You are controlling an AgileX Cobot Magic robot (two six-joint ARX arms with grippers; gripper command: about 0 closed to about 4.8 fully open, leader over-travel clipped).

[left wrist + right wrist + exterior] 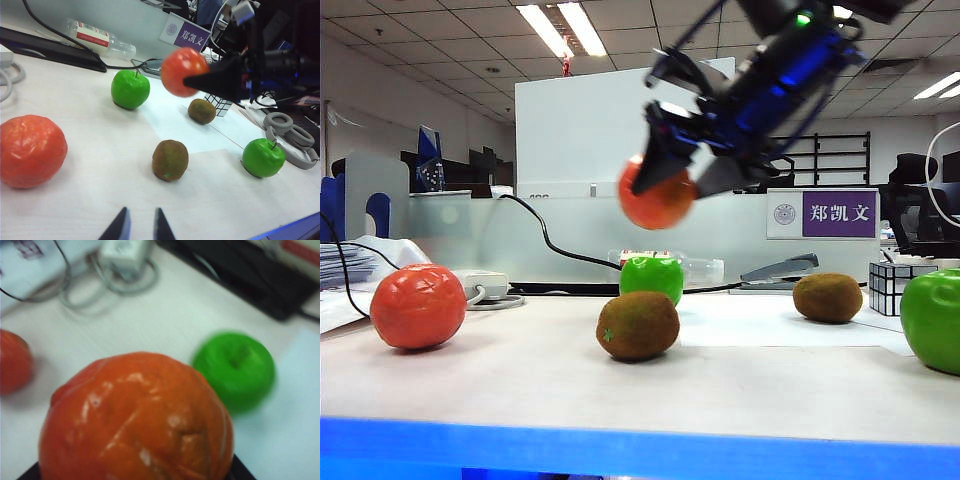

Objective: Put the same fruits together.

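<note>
My right gripper (663,182) hangs high above the table, shut on an orange (658,200), which fills the right wrist view (135,420). The second orange (418,306) rests on the table at the left. One kiwi (638,325) lies front centre with a green apple (651,275) behind it. The other kiwi (828,297) lies further right, and a second apple (932,320) sits at the right edge. My left gripper (141,220) hovers near the front edge, slightly open and empty, a short way from the near kiwi (170,159).
A black-and-white cube (895,285) stands at the back right. Grey headphones (290,135) lie beyond the right apple. A plastic bottle (97,37), a black keyboard (50,47) and cables line the back. A white partition rises behind the table.
</note>
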